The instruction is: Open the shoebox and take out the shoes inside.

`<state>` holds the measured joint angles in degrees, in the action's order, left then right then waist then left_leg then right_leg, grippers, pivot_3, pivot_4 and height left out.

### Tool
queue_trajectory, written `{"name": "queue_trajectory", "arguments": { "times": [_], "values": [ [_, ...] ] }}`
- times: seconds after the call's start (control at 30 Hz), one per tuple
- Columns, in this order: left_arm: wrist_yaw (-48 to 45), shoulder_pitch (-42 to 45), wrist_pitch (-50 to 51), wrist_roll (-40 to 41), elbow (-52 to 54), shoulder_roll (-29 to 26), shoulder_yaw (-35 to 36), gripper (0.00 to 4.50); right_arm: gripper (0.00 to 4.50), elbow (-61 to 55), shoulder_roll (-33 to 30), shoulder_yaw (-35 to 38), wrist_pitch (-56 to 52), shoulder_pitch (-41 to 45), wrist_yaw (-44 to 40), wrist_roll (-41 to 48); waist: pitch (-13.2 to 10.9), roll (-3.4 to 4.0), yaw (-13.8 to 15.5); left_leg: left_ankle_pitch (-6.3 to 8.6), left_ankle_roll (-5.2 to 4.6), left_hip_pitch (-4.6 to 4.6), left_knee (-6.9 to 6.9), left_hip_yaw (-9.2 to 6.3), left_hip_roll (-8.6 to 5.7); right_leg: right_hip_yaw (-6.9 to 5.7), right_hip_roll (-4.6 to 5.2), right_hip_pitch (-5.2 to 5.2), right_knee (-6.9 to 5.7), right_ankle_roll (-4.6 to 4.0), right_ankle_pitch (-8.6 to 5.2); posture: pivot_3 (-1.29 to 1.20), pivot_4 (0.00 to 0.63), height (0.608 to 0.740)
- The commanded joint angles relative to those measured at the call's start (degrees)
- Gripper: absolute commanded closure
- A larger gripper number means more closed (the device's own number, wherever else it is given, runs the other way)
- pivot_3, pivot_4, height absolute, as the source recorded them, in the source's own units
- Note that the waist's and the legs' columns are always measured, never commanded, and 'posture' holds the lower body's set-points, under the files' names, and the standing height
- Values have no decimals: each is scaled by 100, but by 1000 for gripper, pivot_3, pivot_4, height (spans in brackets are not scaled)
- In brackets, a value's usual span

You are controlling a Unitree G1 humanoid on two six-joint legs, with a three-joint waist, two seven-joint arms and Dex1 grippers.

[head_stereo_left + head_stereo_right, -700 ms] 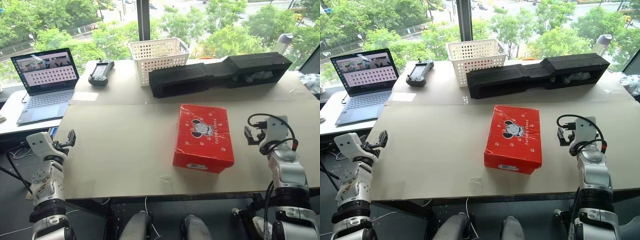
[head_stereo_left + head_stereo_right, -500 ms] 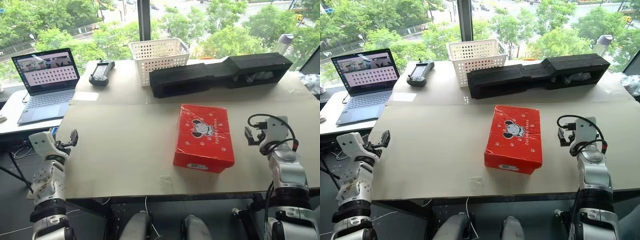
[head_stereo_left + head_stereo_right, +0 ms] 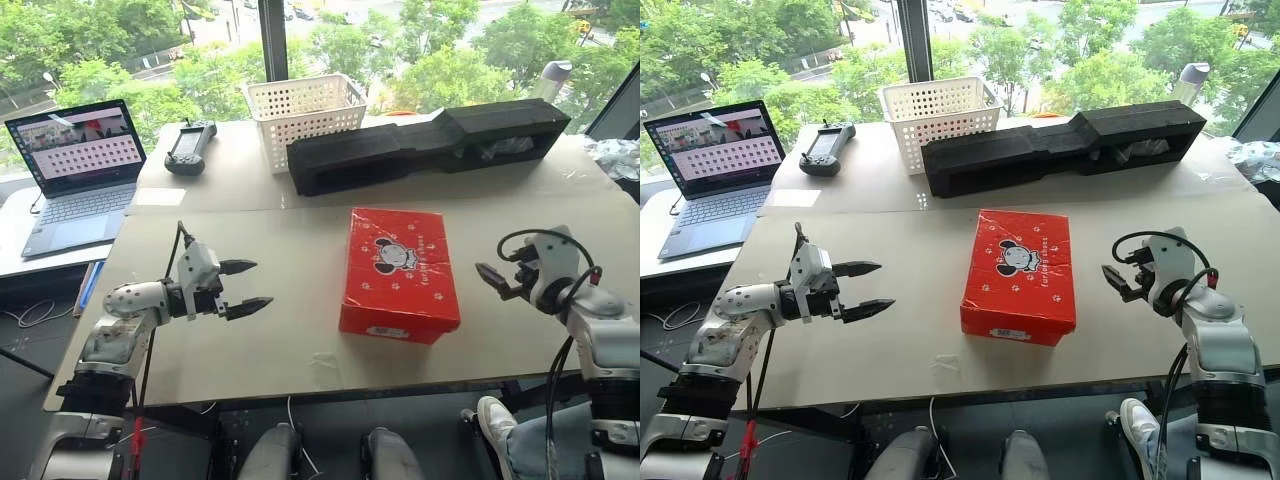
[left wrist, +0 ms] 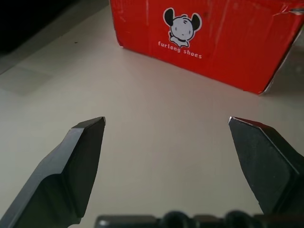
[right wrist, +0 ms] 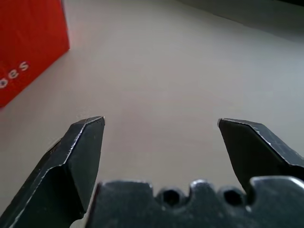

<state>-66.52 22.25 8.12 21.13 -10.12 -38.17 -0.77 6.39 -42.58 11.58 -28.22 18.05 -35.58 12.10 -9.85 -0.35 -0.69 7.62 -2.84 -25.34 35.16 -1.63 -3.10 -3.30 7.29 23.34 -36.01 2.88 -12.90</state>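
Shoebox (image 3: 400, 272) sits shut mid-tabletop (image 3: 270, 310); left pincer (image 3: 246, 286) and right pincer (image 3: 489, 277) flank it, both spread, empty. Approach underway — next, catch that lid's edge.

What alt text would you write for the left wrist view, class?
A closed red shoebox with a cartoon mouse and the words "furlong shoes" stands on a pale table. The open left pincer points toward it, not touching it.

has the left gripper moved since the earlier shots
Yes. The left gripper has come in over the table toward the shoebox; before, it sat off the table's left edge. Its fingers are open, not touching the box.
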Motion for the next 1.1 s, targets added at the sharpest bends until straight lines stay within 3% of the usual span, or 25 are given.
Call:
{"name": "queue_trajectory", "arguments": {
  "times": [0.03, 0.23, 0.4, 0.7, 0.9, 1.1],
  "values": [
    [-123, 290, -132, -131, -233, 35, -54, 660, 510, -309, -167, -39, -171, -2, -210, 64, 0, 0, 10, 0, 1, 0, 1, 0, -1, 0, 2, -1, -1, 2, 1, 0, 150, 737],
    [-253, 461, -357, -354, -510, 328, -303, 2715, 2382, -324, -253, -355, -186, -6, -418, -103, -1, -2, 51, 23, 38, -1, 9, 8, -9, 15, 13, -3, 7, 25, 14, 0, 150, 737],
    [-193, 838, -821, -850, -1102, 899, -813, 4492, 4102, -383, -295, -958, -208, 268, -742, -299, -3, -5, 132, 18, 29, -1, 12, 17, -11, 24, 11, -2, 8, 29, 17, 0, 150, 737],
    [73, 2037, -1779, -1694, -2827, 2143, -1439, 4492, 4102, -61, 109, -1710, -56, 1238, -898, -608, -7, -11, 136, 8, -9, -22, 63, 19, -8, 22, -2, -2, 3, 43, 29, 0, 150, 737],
    [-40, 2260, -2013, -1783, -3125, 2134, -1343, 4492, 4102, 562, 542, -1917, 234, 1919, -855, -874, -7, -13, 102, 8, -13, -24, 71, 20, -8, 25, -3, 1, 1, 45, 34, 0, 150, 737],
    [-158, 2027, -1899, -1739, -2778, 1849, -1212, 4492, 4102, 1508, 1048, -2006, 753, 2532, -863, -1094, -7, -13, -7, 8, -13, -17, 73, 20, -6, 34, -13, -1, -6, 42, 36, 0, 150, 737]
  ]
}}
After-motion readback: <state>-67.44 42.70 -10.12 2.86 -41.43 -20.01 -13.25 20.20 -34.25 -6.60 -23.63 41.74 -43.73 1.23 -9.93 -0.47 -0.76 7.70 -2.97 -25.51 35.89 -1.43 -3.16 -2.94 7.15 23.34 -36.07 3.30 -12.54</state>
